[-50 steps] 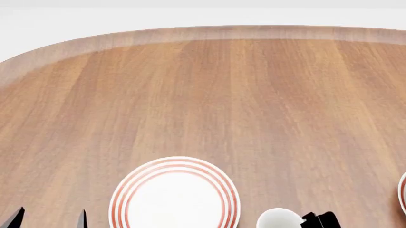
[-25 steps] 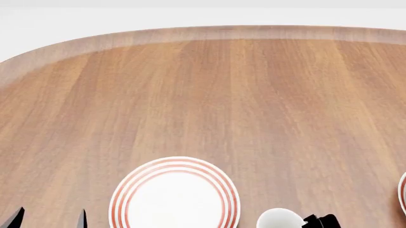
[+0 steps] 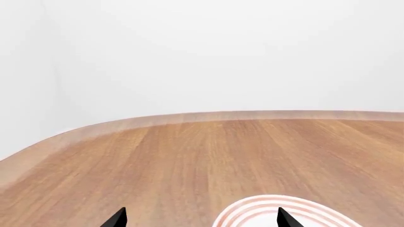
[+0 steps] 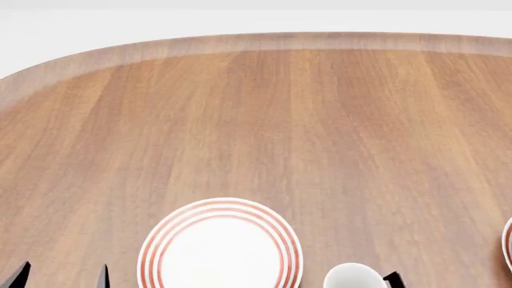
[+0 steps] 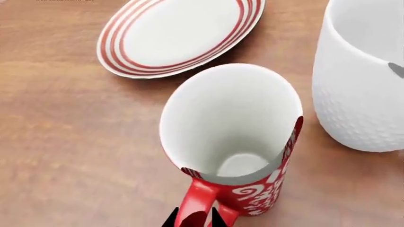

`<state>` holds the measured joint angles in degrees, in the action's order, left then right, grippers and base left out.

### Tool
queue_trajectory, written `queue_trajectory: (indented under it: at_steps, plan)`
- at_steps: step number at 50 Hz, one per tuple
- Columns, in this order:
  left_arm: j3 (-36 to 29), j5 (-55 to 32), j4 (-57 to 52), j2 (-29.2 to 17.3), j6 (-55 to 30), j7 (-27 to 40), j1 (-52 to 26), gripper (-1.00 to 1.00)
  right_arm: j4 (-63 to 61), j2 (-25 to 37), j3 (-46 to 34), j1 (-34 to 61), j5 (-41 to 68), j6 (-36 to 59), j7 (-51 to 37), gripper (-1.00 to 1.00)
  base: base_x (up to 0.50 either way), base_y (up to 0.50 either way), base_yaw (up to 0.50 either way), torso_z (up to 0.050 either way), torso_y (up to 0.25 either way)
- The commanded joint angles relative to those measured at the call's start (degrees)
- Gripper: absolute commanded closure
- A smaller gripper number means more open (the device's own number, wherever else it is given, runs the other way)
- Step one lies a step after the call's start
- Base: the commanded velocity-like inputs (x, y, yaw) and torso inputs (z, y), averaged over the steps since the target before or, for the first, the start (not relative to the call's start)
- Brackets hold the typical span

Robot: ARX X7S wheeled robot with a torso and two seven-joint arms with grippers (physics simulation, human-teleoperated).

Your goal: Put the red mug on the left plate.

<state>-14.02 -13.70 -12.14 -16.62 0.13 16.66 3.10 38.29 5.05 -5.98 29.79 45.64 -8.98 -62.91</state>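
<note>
The red mug (image 5: 230, 142), slim with white swirls and a white inside, stands on the wood beside the left plate (image 5: 180, 35), a white plate with red rings. My right gripper (image 5: 194, 220) is shut on the mug's red loop handle (image 5: 198, 201), one black tip on each side. In the head view the plate (image 4: 220, 246) lies at the near edge, and a white mug mouth (image 4: 352, 279) sits just right of it; I cannot tell which mug it is. My left gripper (image 3: 200, 220) stands open near the plate's left side and holds nothing.
A bigger plain white mug (image 5: 366, 80) stands close beside the red mug. A second ringed plate (image 4: 507, 243) shows at the right edge. The rounded wooden table (image 4: 264, 120) stretches far beyond the plates.
The black part of my right gripper has dropped lower in the head view, so only a sliver shows beside the mug mouth. The plate and left gripper have not moved.
</note>
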Motion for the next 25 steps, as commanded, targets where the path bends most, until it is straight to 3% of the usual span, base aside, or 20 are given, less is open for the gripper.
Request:
queue_trajectory:
  at_steps: [1, 9, 16, 17, 25]
  plan:
    - [-0.16, -0.15, -0.11, -0.21, 0.14, 0.22, 0.06, -1.0, -4.8, 0.73, -1.63, -1.66, -0.45, 1.24, -0.96, 1.0, 0.0, 0.0, 0.0, 0.0, 0.0]
    - [-0.2, -0.26, -0.19, -0.35, 0.21, 0.43, 0.1, -1.0, -13.82, 2.26, -5.2, -3.42, -1.21, 4.48, -1.26, 1.0, 0.0, 0.0, 0.0, 0.0, 0.0]
    - [-0.31, -0.34, -0.18, -0.45, 0.25, 0.55, 0.07, -1.0, -13.94, 2.37, -5.37, -3.46, -1.07, 4.45, -1.39, 1.0, 0.0, 0.0, 0.0, 0.0, 0.002]
    - [-0.32, -0.47, -0.13, -0.45, 0.2, 0.51, 0.03, -1.0, -21.04, 3.32, -7.88, -4.93, -1.9, 5.94, -1.38, 1.0, 0.0, 0.0, 0.0, 0.0, 0.0]
    - [-0.45, -0.56, -0.12, -0.57, 0.25, 0.64, 0.0, -1.0, -21.35, 3.48, -8.05, -5.04, -1.74, 5.97, -1.6, 1.0, 0.0, 0.0, 0.0, 0.0, 0.0]
